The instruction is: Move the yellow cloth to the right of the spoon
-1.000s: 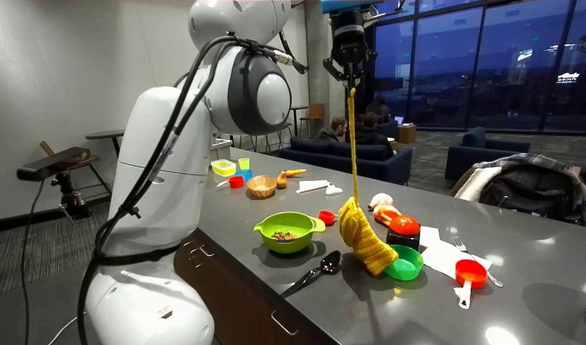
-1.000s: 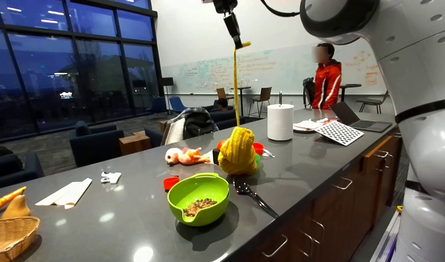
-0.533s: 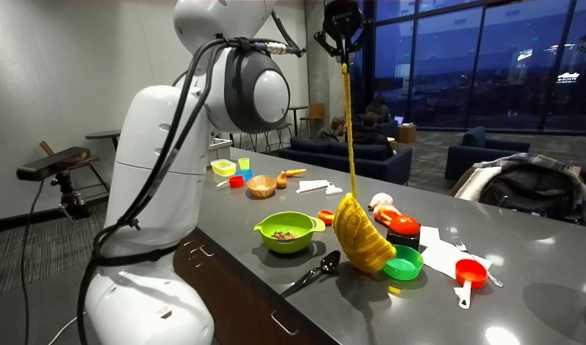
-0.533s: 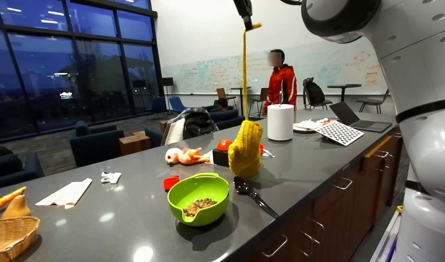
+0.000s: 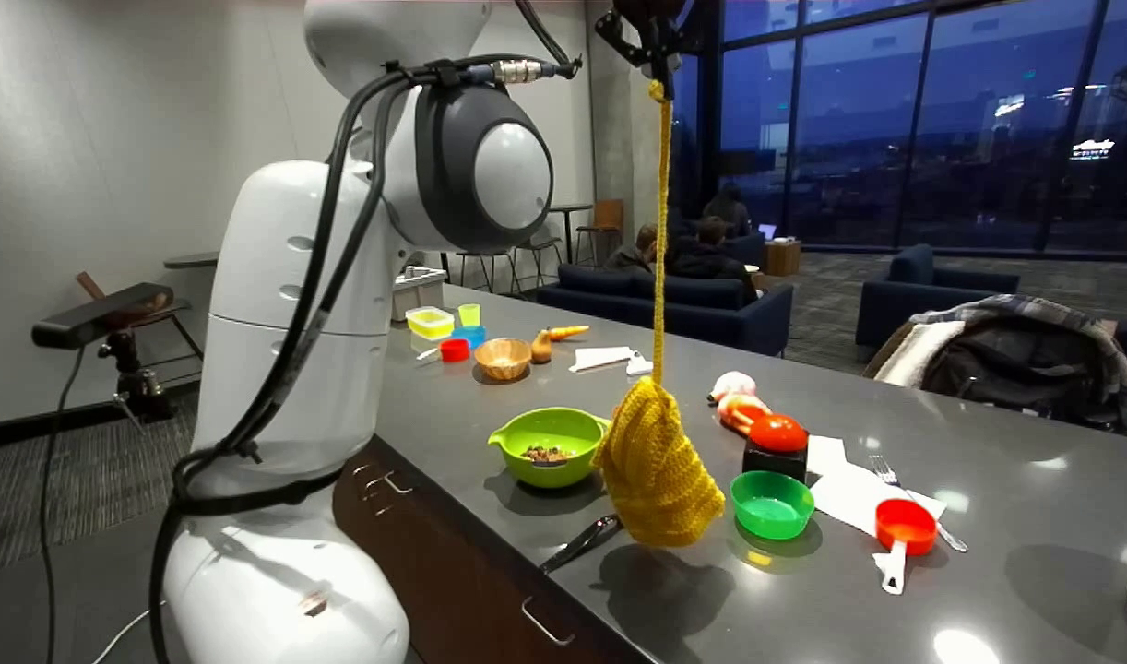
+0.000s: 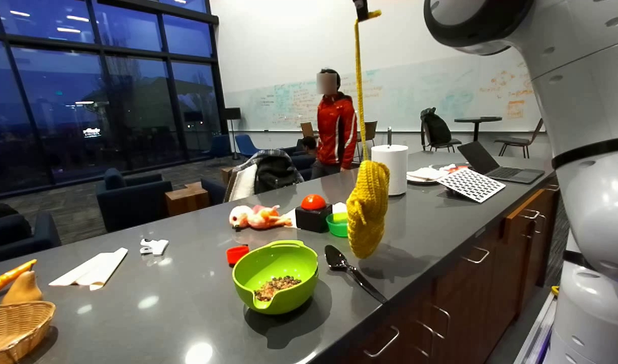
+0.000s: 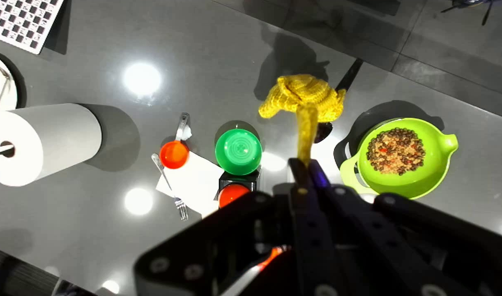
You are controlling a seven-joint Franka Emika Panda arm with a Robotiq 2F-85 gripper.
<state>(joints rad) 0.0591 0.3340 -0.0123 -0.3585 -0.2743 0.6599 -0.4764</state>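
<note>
In an exterior view, the end effector is dangling the yellow cloth by its pinched cord, twelve o'clock from the spoon.

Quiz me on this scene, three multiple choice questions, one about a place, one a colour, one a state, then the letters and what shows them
1. Where is the brown grainy mix?
A. Green cup
B. Lime bowl
C. Wicker basket

2. What colour is the spoon?
A. Black
B. White
C. Red

3. How is the yellow cloth?
A. Flat on the counter
B. Inside the wicker basket
C. Hanging from the fingers

1 B: the wrist view shows the mix inside it.
2 A: it shows black in all three views.
3 C: its cord runs up to the fingers in both exterior views.
</note>
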